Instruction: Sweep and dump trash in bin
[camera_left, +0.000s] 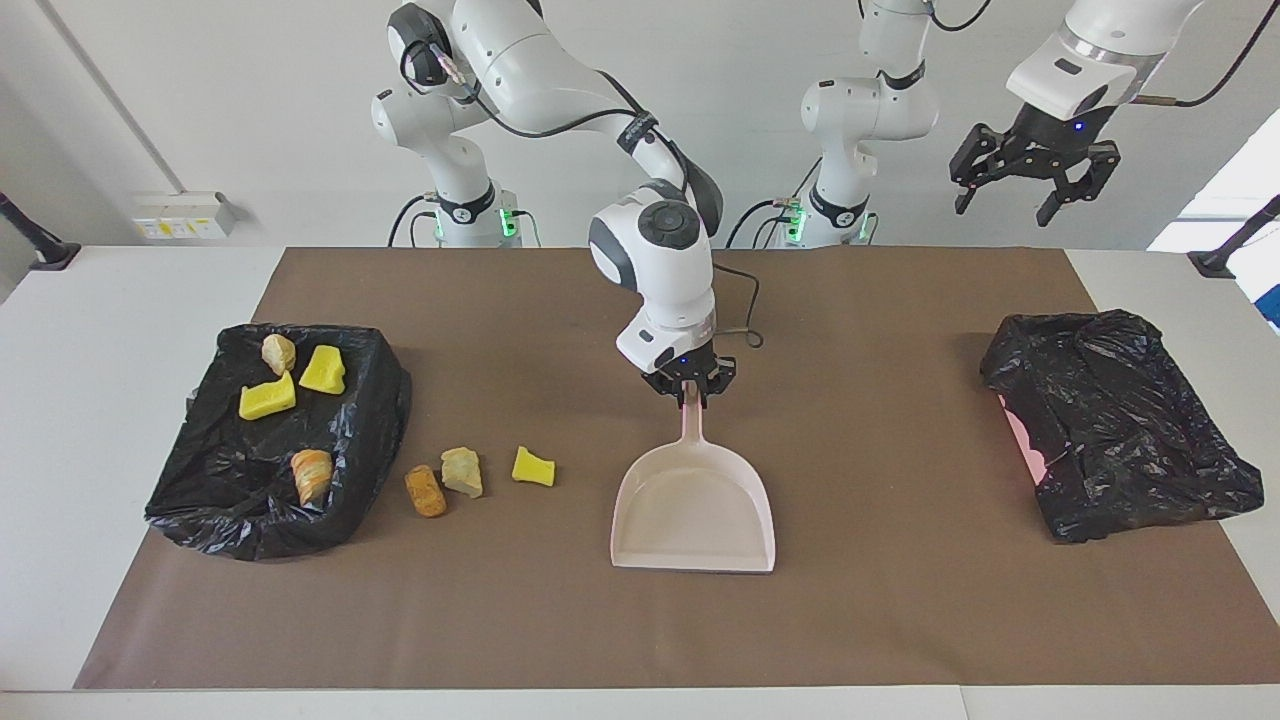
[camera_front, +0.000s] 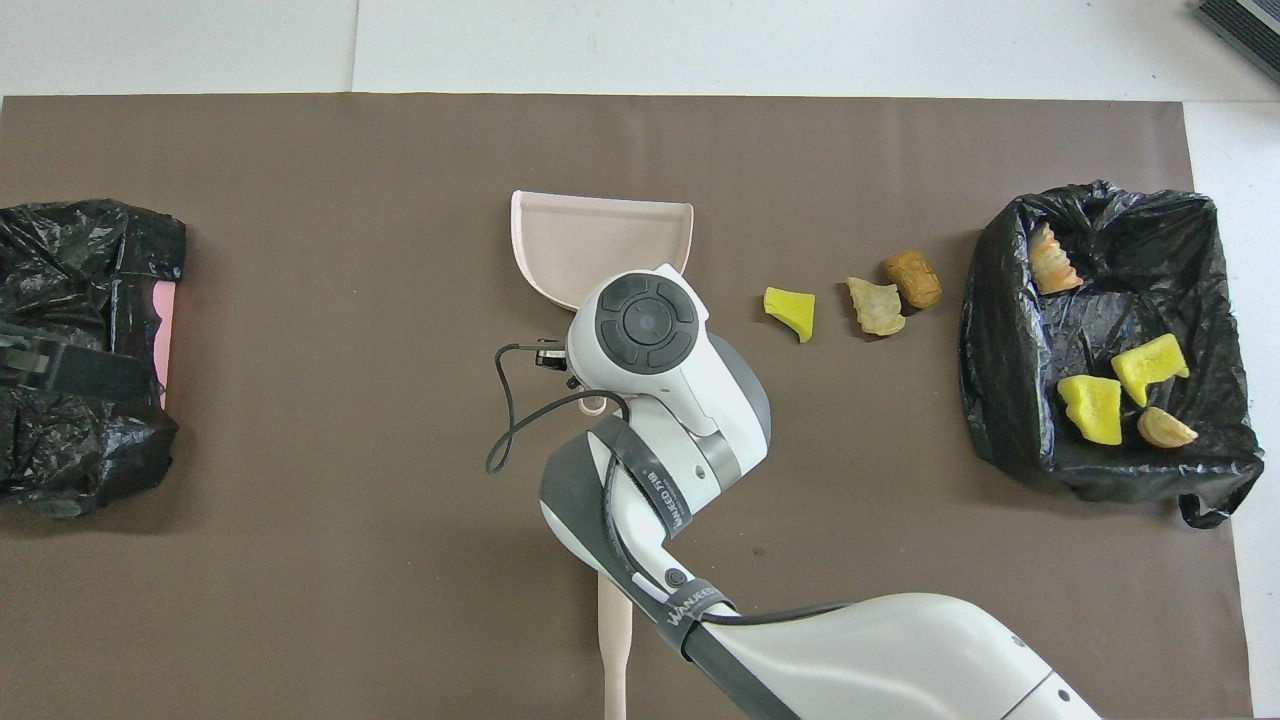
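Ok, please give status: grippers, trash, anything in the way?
Right gripper shut on dustpan handle. Left gripper open, raised, waiting. Three trash scraps on mat beside bin. Nothing between dustpan and scraps.

Beige dustpan on a brown mat; beside it yellow, beige and orange-brown scraps, then a glossy black bag.

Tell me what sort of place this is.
Probably a robotics lab: two arms mounted at a white table, a brown mat laid as a work surface, and staged trash beside a bag-lined bin.
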